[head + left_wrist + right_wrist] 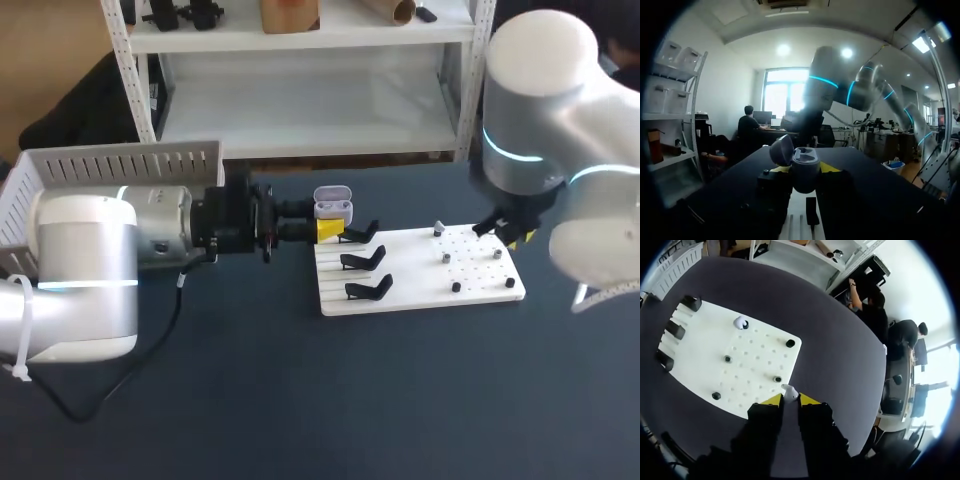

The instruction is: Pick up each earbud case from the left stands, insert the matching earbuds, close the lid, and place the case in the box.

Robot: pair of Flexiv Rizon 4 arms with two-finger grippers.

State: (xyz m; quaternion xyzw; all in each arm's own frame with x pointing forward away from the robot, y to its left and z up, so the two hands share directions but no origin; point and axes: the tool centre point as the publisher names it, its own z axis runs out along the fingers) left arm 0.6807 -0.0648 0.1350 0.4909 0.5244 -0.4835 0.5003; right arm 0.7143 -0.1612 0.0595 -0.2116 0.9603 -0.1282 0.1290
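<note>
My left gripper (330, 229) is shut on an open white earbud case (333, 207), held above the far stand of the white board (420, 298). In the left wrist view the case (804, 170) sits between the yellow fingertips (829, 169) with its lid (782, 150) tipped back. My right gripper (790, 399) hangs over the board's (760, 347) right far corner, shut on a small white earbud (789, 391). A second white earbud (740, 322) rests on a peg further in. In the head view the right gripper (514, 236) is partly hidden by its arm.
Three empty black stands (362, 261) line the board's left side. Several black pegs (790, 343) dot its right half. A white perforated box (110, 165) stands at the back left behind my left arm. Dark table surface lies in front of the board.
</note>
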